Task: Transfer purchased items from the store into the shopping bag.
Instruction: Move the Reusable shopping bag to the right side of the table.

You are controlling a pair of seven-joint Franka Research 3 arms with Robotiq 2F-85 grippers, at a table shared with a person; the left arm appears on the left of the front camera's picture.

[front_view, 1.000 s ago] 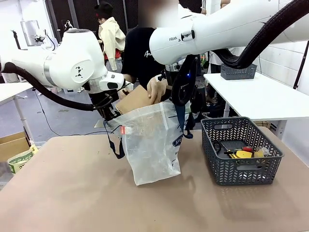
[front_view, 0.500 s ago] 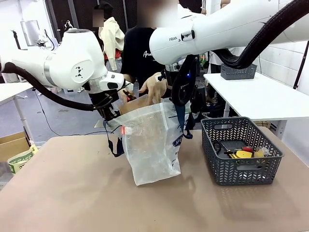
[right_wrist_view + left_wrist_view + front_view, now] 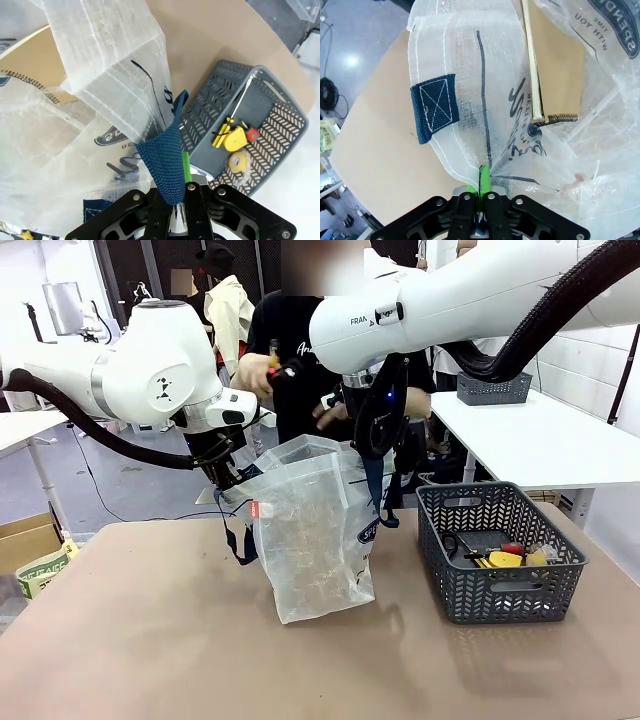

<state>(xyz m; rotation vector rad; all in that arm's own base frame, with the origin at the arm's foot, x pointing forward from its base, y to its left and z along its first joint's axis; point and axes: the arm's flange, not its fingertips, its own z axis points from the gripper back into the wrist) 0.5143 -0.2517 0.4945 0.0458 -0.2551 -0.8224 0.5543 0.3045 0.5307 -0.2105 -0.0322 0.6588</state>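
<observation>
Right, the shopping bag (image 3: 315,540) stands upright on the tabletop (image 3: 150,640), mouth stretched open between the two arms. Down inside it, the left wrist view shows a brown spiral-bound notebook (image 3: 557,75) on edge against the bag's wall, its wire binding at the lower end. The left gripper (image 3: 232,478) is pinched tight on the bag's rim, green pads pressed together on the clear film (image 3: 481,175), with a navy strap patch (image 3: 435,107) just beside them. The right gripper (image 3: 375,455) is clamped on the opposite side of the bag, at its navy strap (image 3: 167,160), which rises between the fingers (image 3: 179,170).

Just beside the bag sits a dark grey mesh basket (image 3: 470,590), apart from it, holding small yellow and red items (image 3: 235,137); what they are is hard to make out. Behind the bag a person (image 3: 290,350) in a black shirt has one hand (image 3: 255,370) raised, gripping something small I cannot identify. The tabletop is plain tan, bare in front. Farther right, a white table (image 3: 540,440) carries another grey basket (image 3: 493,388). At far left a cardboard box (image 3: 25,535) on the floor is cut off by the picture's edge.
</observation>
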